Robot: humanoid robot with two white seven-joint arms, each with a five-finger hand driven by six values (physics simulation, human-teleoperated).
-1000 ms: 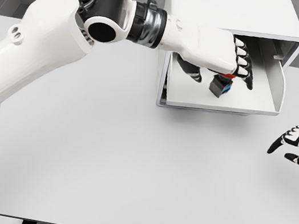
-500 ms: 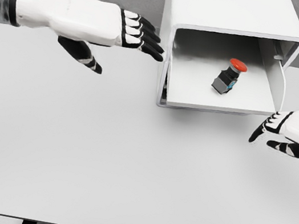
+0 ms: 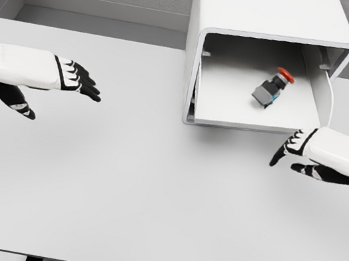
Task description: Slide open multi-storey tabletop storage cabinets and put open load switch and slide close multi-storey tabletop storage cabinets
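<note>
The white storage cabinet (image 3: 263,11) stands at the back of the table with its drawer (image 3: 257,121) slid out toward me. Inside the drawer lies the load switch (image 3: 271,89), a dark block with a red button, tipped to the right. My left hand (image 3: 67,85) hovers over the table far to the left of the cabinet, fingers spread and holding nothing. My right hand (image 3: 293,150) sits just in front of the drawer's right front corner, fingers relaxed and pointing left, holding nothing.
The white table (image 3: 150,194) stretches wide in front of the cabinet. A grey wall runs behind it. The table's front edge lies near the bottom of the view.
My left hand let go of the switch in the drawer and drew back far to the left. The switch tipped over. My right hand moved left toward the drawer front.
</note>
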